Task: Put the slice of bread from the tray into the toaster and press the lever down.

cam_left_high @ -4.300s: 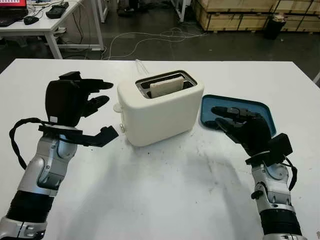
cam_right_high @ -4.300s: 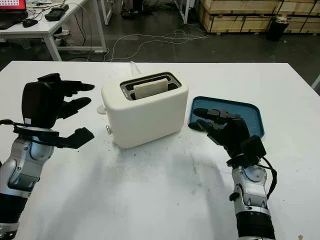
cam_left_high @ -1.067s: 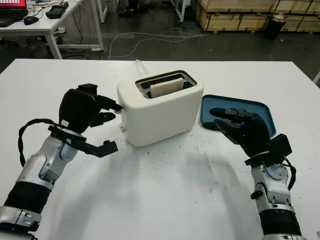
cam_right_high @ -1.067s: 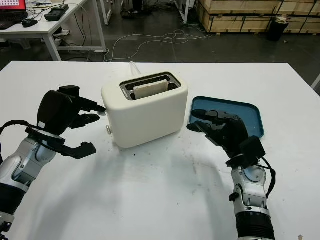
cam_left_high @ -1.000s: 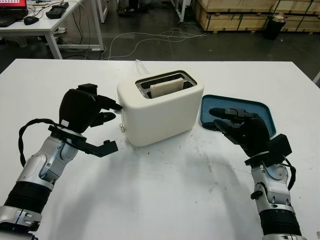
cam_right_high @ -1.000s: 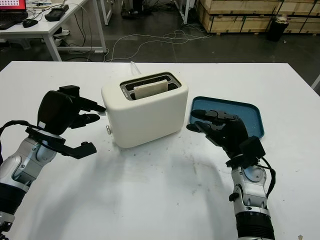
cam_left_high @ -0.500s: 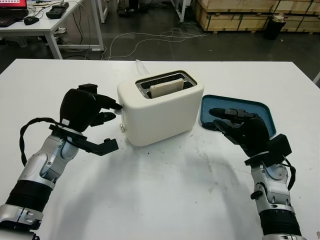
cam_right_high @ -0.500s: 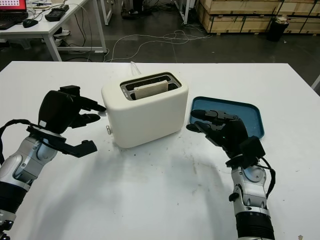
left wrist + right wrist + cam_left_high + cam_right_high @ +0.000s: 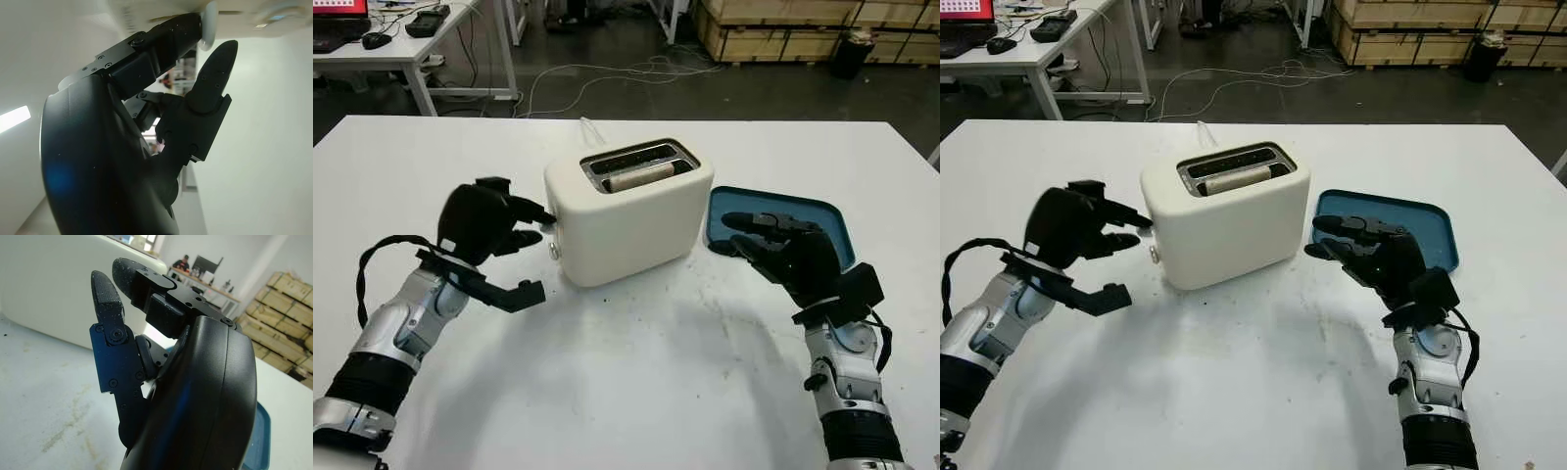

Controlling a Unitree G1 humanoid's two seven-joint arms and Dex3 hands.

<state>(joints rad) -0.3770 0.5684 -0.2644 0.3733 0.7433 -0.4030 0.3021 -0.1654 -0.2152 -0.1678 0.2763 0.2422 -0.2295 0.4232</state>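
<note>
My left robot hand (image 9: 487, 220) is at the toaster's (image 9: 628, 220) left end, with one fingertip (image 9: 545, 217) pressed on top of the white lever (image 9: 209, 25); its other fingers are curled and it grips nothing. The toaster stands near the middle of the white table (image 9: 636, 392), its two slots facing up. The bread (image 9: 641, 177) sits low inside the nearer slot, its top edge below the toaster's rim. The lever is at the lower part of the toaster's left end face, just above a small knob (image 9: 1153, 255). My right robot hand (image 9: 788, 257) is held above the table to the right of the toaster, open and holding nothing, over the near-left part of the blue tray (image 9: 827, 217). The tray lies on the table just beside the toaster's right end, holding no bread. A white cord (image 9: 587, 128) runs from behind the toaster toward the table's far edge.
</note>
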